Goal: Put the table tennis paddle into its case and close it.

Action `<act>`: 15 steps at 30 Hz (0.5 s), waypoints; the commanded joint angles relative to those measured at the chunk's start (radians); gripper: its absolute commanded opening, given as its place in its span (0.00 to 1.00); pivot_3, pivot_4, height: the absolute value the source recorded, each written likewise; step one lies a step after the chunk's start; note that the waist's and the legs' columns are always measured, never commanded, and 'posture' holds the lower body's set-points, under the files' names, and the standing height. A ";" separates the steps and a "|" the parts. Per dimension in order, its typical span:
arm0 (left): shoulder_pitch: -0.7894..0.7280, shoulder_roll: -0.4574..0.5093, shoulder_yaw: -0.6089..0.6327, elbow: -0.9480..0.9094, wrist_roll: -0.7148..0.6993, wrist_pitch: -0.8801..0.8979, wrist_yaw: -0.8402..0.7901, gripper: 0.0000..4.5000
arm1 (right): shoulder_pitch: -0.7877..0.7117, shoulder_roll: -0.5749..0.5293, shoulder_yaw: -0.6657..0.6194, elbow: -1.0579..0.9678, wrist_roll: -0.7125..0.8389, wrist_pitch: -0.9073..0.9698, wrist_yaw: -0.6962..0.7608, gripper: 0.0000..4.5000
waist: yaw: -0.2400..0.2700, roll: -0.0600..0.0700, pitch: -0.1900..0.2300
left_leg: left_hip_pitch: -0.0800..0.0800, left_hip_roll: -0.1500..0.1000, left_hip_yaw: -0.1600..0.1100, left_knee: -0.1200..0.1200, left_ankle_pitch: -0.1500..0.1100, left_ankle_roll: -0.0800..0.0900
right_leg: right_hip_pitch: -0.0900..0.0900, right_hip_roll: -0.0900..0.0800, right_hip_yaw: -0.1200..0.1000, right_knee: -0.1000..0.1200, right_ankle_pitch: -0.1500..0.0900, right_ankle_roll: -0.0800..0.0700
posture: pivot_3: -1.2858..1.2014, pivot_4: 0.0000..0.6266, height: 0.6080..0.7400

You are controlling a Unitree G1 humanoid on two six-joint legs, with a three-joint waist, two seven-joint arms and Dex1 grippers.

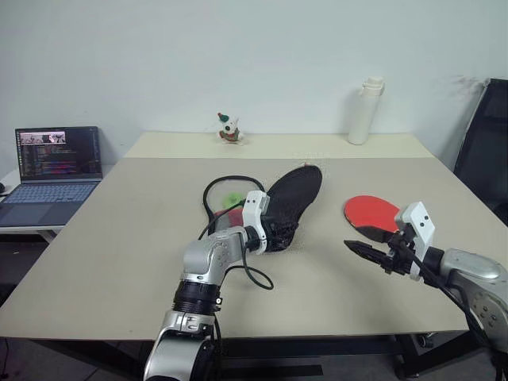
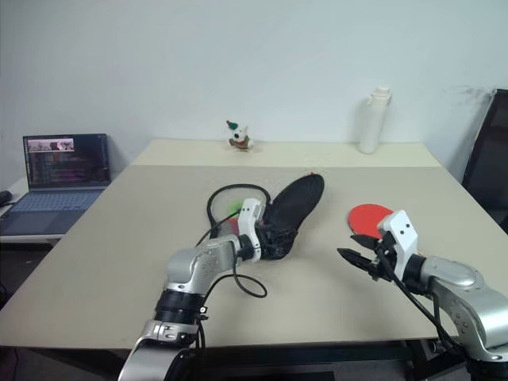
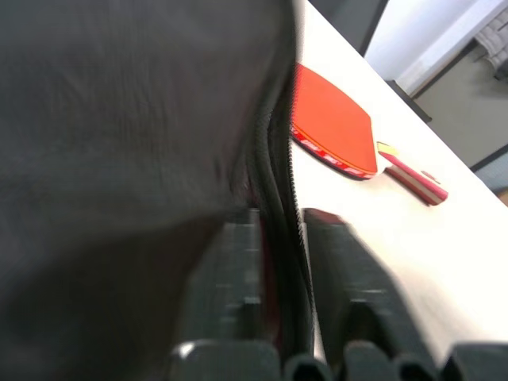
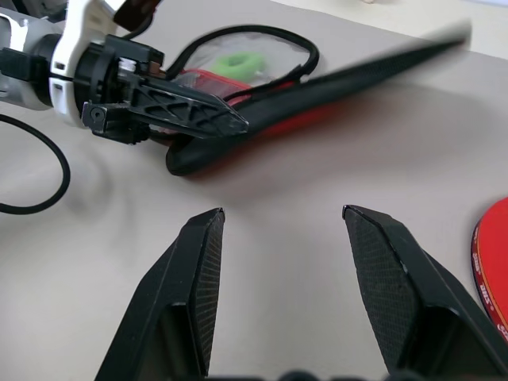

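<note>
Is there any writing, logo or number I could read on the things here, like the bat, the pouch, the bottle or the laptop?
Nothing here can be read.
Laptop screen: coloured lines of text, too small to read.
Table tennis paddle: a row of small white marks along the red rubber's lower edge, too blurred to read.
Case: no legible logo or writing.
White bottle: no label visible.

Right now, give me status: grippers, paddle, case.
Left gripper at the case's rim. Right gripper open, empty. Paddle flat on table, outside case. Nothing between them.

Matt black fabric case point(image 1: 295, 198), smooth red rubber paddle point(image 1: 370, 211)
</note>
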 commanded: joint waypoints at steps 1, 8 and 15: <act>-0.023 -0.010 0.006 -0.027 -0.018 -0.028 0.003 0.55 | -0.019 0.002 -0.026 -0.031 0.017 -0.006 -0.014 0.59 | 0.002 0.000 0.000 | 0.000 0.000 0.000 0.000 0.000 0.000 | 0.000 0.000 0.000 0.000 0.000 0.000 | 0.52 0.24 1.00; -0.024 0.016 0.037 -0.114 -0.081 -0.074 -0.063 0.99 | -0.093 0.047 -0.003 0.031 -0.020 0.013 -0.099 0.59 | 0.000 0.000 0.000 | -0.001 0.000 0.000 0.000 0.000 0.000 | -0.001 0.000 0.000 0.000 0.000 0.000 | 0.52 0.24 1.00; 0.024 0.265 0.082 -0.129 -0.073 -0.232 -0.261 0.99 | -0.149 0.171 0.007 0.038 0.047 0.100 -0.181 0.59 | -0.004 0.001 0.000 | -0.001 0.002 0.000 -0.001 0.000 0.000 | -0.002 0.002 0.001 0.000 0.000 -0.001 | 0.52 0.24 1.00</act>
